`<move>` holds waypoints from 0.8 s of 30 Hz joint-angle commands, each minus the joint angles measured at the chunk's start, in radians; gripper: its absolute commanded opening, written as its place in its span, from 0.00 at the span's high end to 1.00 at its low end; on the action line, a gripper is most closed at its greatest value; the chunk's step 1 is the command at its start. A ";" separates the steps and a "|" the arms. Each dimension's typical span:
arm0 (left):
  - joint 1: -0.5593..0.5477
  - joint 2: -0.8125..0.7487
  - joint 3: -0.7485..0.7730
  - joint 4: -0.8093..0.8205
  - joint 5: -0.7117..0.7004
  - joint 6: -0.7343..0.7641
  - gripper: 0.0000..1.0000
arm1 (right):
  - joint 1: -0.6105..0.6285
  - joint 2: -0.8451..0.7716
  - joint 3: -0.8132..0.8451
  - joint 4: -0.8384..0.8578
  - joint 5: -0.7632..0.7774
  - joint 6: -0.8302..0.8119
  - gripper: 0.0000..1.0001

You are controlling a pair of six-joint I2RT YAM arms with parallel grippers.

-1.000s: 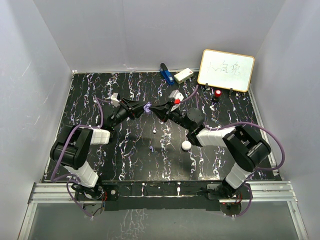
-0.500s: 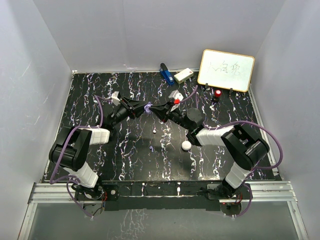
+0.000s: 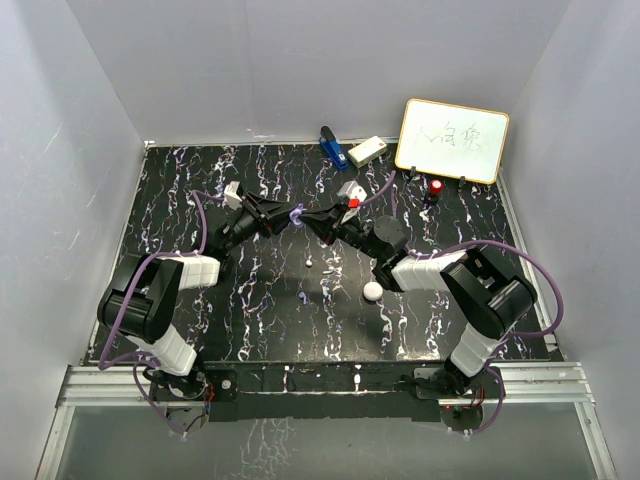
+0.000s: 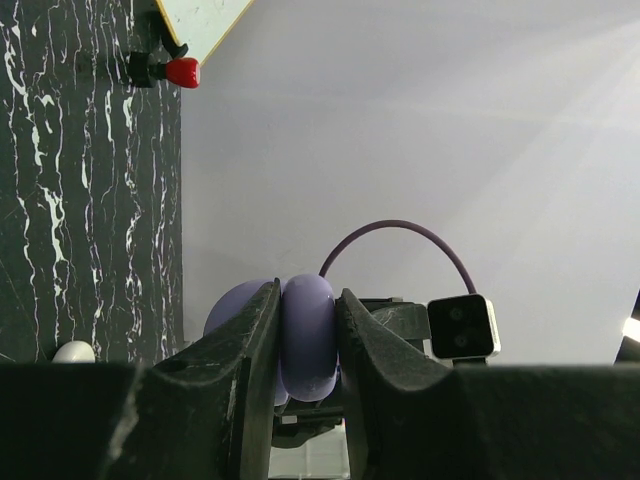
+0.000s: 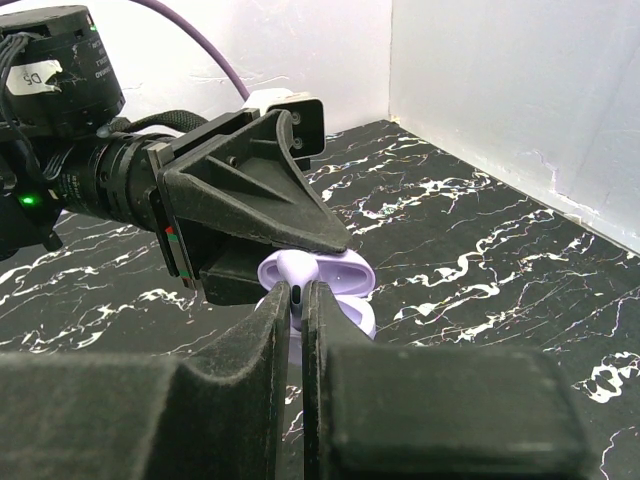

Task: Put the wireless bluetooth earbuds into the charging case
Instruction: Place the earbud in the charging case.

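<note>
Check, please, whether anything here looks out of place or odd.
Nothing looks damaged. A purple earbud and a white earbud lie loose on the table, apart from the white case, while the left tool holds the purple case and the right tool pinches a third earbud.

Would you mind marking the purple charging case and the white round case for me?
purple charging case [image 4: 308, 330]: left wrist view, middle of its rounded shell.
white round case [image 3: 372, 290]: top external view, its centre.

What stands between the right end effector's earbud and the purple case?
Nothing visible: the pale purple plastic earbud in the right end effector is right against the rounded purple case clamped in the left end effector.
</note>
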 commanded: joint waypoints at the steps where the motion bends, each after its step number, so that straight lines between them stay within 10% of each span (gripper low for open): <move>1: -0.005 -0.065 0.039 0.018 0.017 0.005 1.00 | -0.004 -0.007 0.000 0.061 -0.005 0.004 1.00; 13: -0.005 -0.069 0.044 0.017 0.021 0.000 1.00 | -0.007 -0.035 -0.030 0.051 0.007 0.002 1.00; 24: -0.005 -0.053 0.057 0.017 0.021 0.003 1.00 | -0.010 -0.088 -0.063 0.058 0.032 0.013 0.54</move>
